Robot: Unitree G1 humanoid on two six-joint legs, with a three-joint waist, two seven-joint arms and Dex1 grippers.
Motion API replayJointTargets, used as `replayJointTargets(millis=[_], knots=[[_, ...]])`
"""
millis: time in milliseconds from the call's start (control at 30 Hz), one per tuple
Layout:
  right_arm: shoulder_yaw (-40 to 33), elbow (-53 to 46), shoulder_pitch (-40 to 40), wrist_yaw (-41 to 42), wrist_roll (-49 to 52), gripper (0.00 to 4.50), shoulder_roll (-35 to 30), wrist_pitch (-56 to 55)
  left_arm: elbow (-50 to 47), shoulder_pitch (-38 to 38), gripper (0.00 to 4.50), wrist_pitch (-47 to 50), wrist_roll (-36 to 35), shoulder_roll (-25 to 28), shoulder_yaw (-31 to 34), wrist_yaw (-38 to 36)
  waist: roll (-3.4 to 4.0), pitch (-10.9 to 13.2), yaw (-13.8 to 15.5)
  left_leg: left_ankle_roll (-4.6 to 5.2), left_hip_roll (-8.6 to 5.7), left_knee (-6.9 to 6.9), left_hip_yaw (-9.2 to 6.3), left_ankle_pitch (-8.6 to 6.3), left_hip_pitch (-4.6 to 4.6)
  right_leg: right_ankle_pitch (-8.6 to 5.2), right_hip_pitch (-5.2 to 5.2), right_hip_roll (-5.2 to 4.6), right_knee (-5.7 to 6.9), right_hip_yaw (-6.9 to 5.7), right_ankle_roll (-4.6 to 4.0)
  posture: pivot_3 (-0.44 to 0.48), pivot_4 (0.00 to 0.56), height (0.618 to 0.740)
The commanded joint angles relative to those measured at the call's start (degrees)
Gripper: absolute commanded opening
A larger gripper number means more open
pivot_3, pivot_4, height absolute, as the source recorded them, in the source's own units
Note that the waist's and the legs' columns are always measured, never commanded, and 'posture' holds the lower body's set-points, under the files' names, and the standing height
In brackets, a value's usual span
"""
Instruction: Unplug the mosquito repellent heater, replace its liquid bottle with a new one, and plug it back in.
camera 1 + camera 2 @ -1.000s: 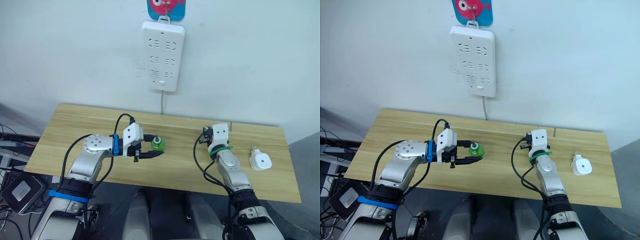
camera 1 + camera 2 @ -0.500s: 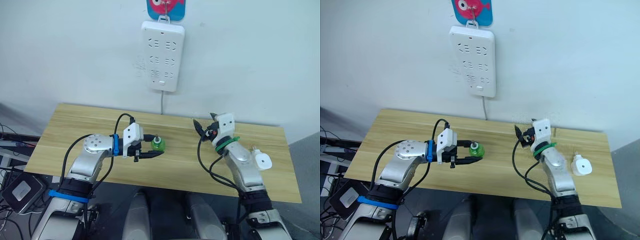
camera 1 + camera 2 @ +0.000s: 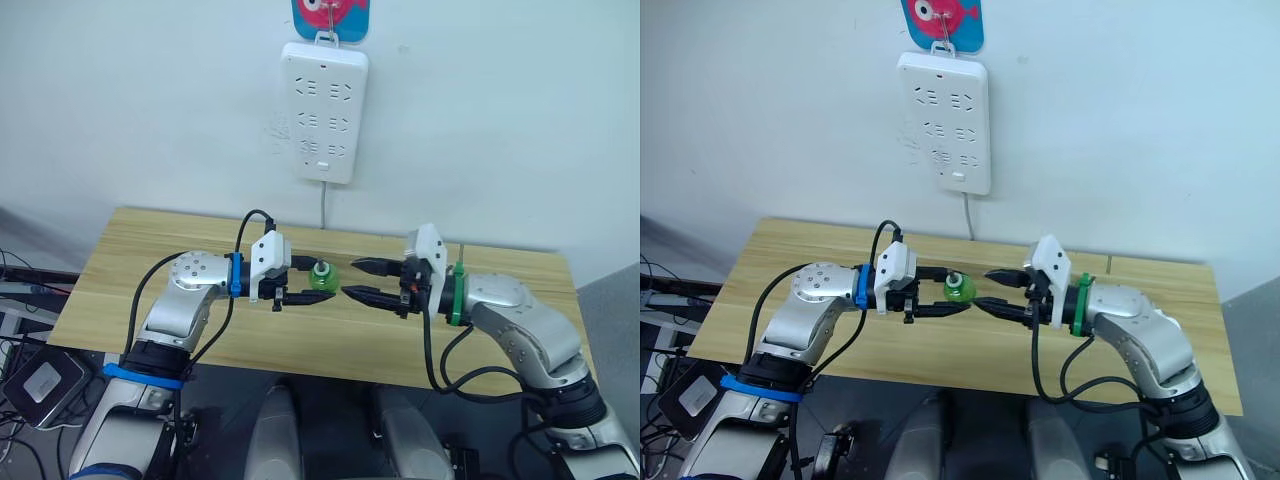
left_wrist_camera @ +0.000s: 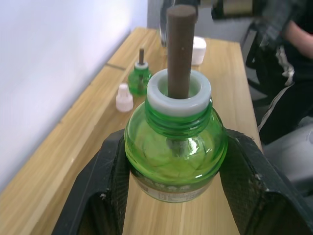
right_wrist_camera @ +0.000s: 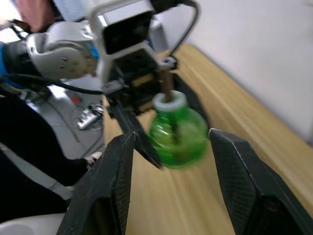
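Left gripper [image 3: 300, 284] clamps a round green glass liquid bottle [image 3: 321, 277] with brown wick above the light wooden table's [image 3: 120, 262] middle. Right gripper [image 3: 364, 281], fingers spread, faces the bottle. Small white rounded heater [image 4: 198, 49] lies near the table's right edge.

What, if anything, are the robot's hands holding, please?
The left hand grips the small green liquid bottle by its round body; the right hand is open, holding nothing.

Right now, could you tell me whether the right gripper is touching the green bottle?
Apart. In the left eye view, the open right gripper stops short of the green bottle, with bare table between them.
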Motion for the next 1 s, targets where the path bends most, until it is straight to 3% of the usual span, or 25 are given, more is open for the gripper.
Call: replayJointTargets(millis=[33, 333, 433, 533, 733, 967, 1000], knots=[[2.00, -0.08, -1.24, -1.26, -2.11, 2.51, 2.18, -2.32, -2.52, -0.39, 2.23, 0.39, -1.23, -0.27, 0.07, -0.44, 0.00, 0.00, 0.03, 0.00, 0.00, 0.00, 0.00, 0.00, 0.00, 0.00, 0.00, 0.00, 0.00, -0.01, 0.00, -0.008, 0.289, 0.740], [4.51, 3.51, -2.62, -3.17, -7.03, 2.51, 6.53, -6.18, -3.26, -0.45, 2.23, 0.76, -0.96, -1.39, -0.12, -0.25, -0.01, -0.01, 0.07, -0.01, 0.00, 0.04, -0.01, 0.01, -0.02, 0.02, 0.00, -0.01, 0.02, -0.03, -0.03, -0.011, 0.285, 0.740], [4.95, 4.04, -2.59, -2.74, -8.23, 1.91, 6.71, -7.50, -3.26, -0.48, 2.23, 0.76, -0.88, -1.49, -0.12, -0.16, -0.01, -0.01, 0.07, -0.01, 0.00, 0.04, -0.02, 0.01, -0.01, 0.02, 0.00, 0.00, 0.04, -0.04, -0.02, -0.009, 0.287, 0.740], [4.81, 4.61, -2.65, -2.46, -9.19, 0.85, 6.63, -8.98, -3.43, -0.32, 2.23, 0.84, -0.89, -1.50, -0.03, 0.02, -0.01, -0.01, 0.08, -0.01, 0.00, 0.05, -0.02, 0.01, -0.01, 0.02, 0.01, 0.00, 0.05, -0.03, -0.02, -0.007, 0.288, 0.740], [2.76, 5.24, -2.00, -2.69, -8.53, 0.85, 6.94, -9.17, -4.50, 0.23, 2.23, 3.08, -2.07, -1.48, 0.41, 0.35, -0.01, 0.00, 0.09, -0.01, 0.00, 0.05, -0.02, 0.01, -0.01, 0.03, 0.01, 0.00, 0.06, -0.04, -0.04, -0.005, 0.294, 0.740], [-17.60, 3.70, -3.35, -17.59, 11.24, 0.85, 13.63, 9.55, -11.20, 0.45, 4.46, 14.12, -10.01, -5.61, 6.64, 10.36, -0.01, -0.01, 0.12, -0.02, 0.01, 0.14, -0.09, 0.01, -0.01, 0.06, 0.11, -0.03, 0.10, -0.09, -0.09, -0.026, 0.299, 0.740], [-21.13, 3.77, -3.84, -21.24, 15.34, 0.85, 15.11, 12.30, -12.44, 0.72, 4.50, 14.91, -10.89, -6.77, 7.43, 12.49, -0.01, 0.00, 0.11, -0.02, 0.00, 0.15, -0.10, 0.01, 0.00, 0.06, 0.13, -0.04, 0.09, -0.09, -0.08, -0.029, 0.300, 0.740]])
